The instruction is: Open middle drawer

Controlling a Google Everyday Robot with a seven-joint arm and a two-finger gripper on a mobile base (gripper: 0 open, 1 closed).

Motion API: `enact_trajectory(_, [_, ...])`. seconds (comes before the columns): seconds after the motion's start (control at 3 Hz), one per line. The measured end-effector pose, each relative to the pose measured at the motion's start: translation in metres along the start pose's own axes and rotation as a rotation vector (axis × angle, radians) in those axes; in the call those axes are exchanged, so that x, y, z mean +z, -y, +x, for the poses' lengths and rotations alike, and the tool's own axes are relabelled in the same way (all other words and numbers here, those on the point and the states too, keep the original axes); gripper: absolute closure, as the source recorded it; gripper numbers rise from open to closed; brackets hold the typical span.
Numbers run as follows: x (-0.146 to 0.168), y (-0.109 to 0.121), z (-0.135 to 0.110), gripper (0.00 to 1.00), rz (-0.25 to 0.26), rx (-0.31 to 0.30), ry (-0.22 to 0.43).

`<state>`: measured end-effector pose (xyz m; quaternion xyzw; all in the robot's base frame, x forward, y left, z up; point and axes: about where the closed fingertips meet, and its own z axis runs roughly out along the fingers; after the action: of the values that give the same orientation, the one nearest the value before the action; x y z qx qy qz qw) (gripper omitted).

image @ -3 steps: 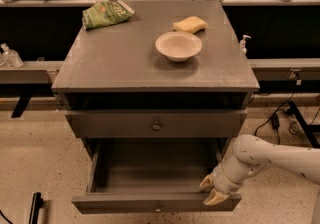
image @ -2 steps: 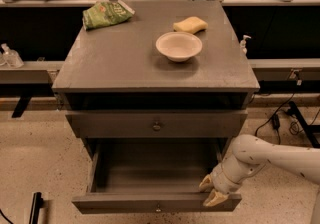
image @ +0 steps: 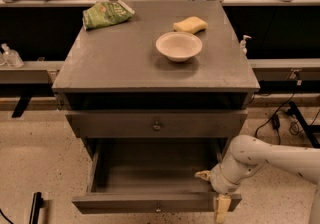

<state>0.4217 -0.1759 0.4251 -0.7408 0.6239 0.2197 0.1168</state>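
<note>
The middle drawer (image: pixel 150 175) is a wide, shallow grey drawer pulled far out of the cabinet. Its inside is bare, and a small round knob (image: pixel 158 208) sits at the centre of its front. My gripper (image: pixel 212 191) is at the right end of the drawer's front panel. One cream finger (image: pixel 202 174) is just inside the drawer and the other hangs down in front of the panel, so the fingers stand apart across it. The upper drawer (image: pixel 157 126) is nearly closed. The lowest drawer is hidden under the open one.
On the cabinet top (image: pixel 115 63) are a white bowl (image: pixel 179 46), a yellow sponge (image: pixel 190 24) and a green chip bag (image: pixel 106 14). My white arm (image: pixel 280 157) comes in from the right. Cables (image: pixel 275 118) lie on the floor at the right. A dark object (image: pixel 35 207) lies at the lower left.
The drawer has stayed where it was. My gripper's fingers have spread much wider across the front panel's right end.
</note>
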Motion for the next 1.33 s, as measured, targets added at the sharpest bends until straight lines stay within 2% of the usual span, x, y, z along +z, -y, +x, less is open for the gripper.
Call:
enact_trajectory(0.33, [-0.003,0.000,-0.004,0.00,-0.014,0.001,-0.029])
enact_trajectory(0.67, [-0.021,0.003,-0.013,0.00,0.004,-0.009,-0.077])
enact_trajectory(1.0, [-0.040,0.016,-0.022,0.14,0.051,-0.017,-0.118])
enact_trajectory(1.33, [-0.056,0.030,-0.025,0.38,0.118,-0.012,-0.125])
